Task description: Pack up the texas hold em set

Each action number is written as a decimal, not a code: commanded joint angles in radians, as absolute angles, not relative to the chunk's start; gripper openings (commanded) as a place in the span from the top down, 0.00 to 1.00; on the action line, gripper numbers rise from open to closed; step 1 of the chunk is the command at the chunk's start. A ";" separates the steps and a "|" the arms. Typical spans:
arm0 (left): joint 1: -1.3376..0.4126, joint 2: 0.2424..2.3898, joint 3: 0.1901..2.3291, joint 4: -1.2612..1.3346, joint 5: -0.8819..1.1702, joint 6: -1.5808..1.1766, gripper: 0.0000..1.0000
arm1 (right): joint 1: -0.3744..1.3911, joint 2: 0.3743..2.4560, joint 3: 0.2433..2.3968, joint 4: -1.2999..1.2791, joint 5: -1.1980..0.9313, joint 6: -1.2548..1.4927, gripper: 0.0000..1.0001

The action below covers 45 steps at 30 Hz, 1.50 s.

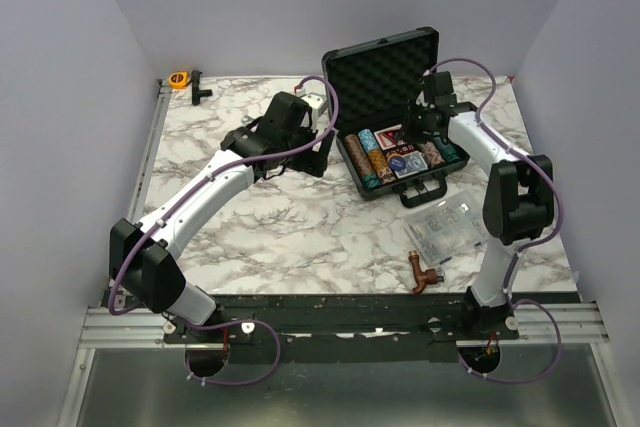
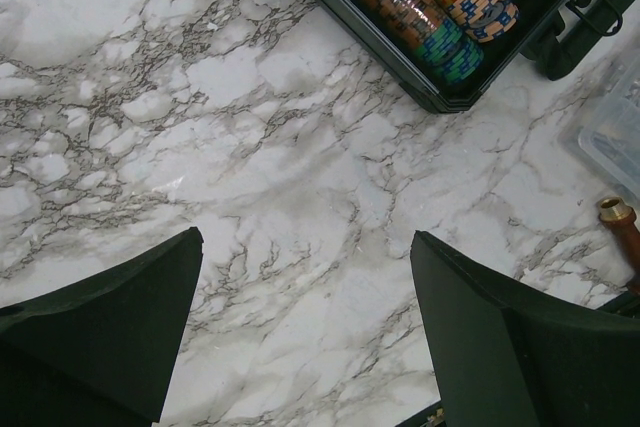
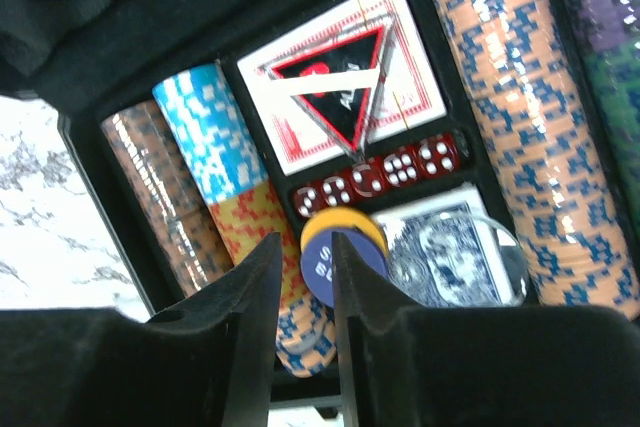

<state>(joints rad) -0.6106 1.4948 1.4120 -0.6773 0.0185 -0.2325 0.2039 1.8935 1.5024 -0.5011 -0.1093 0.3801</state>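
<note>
Right gripper [image 3: 306, 247] fingers are above 1 blue disc [image 3: 320, 267] in the briefcase [image 1: 385, 77], grasp unclear; left gripper [image 2: 305, 327] spread wide above marble table [image 2: 250, 147].

One briefcase [image 1: 385, 72], two card decks [image 3: 340, 87], five dice [image 3: 400, 167].

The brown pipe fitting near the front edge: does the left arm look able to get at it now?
Probably yes. The left tool hangs open over the bare table beside the case, and nothing stands between it and the pipe fitting. It may be a long stretch, though.
</note>
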 commanded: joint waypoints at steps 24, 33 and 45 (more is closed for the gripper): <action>-0.612 1.488 1.443 -0.691 0.026 -0.231 0.16 | 0.247 2.054 1.544 -0.469 -0.144 0.386 0.73; -0.612 1.498 1.447 -0.693 0.044 -0.233 0.16 | 0.250 2.030 1.471 -0.454 -0.139 0.385 0.73; -0.612 1.503 1.452 -0.698 0.044 -0.238 0.16 | 0.253 1.889 1.360 -0.475 -0.122 0.386 0.73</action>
